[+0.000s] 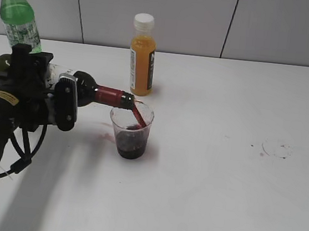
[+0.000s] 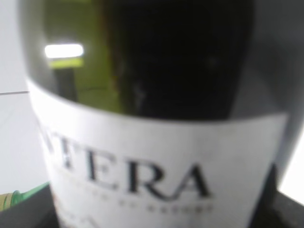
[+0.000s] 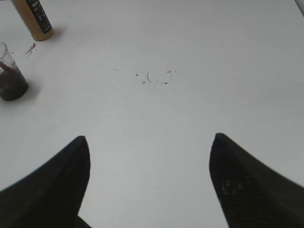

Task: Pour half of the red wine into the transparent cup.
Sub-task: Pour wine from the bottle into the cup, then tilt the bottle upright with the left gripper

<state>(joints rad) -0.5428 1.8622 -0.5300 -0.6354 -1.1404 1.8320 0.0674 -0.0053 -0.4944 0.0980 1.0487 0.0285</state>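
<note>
dark red wine (image 1: pixel 130 144), orange bottle (image 1: pixel 141 64)

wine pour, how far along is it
Done: the left gripper has the bottle tipped on its side, mouth over the cup. In hand: wine is streaming in, and the cup looks about half full. Left: stop at half the wine, then right the bottle. The right gripper is open and idle.

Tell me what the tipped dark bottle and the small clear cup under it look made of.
Dark green wine bottle: probably glass, glossy, mirroring a lamp in the left wrist view; matte white paper label. Small clear cup: likely thin plastic, see-through, wine visible inside.
</note>
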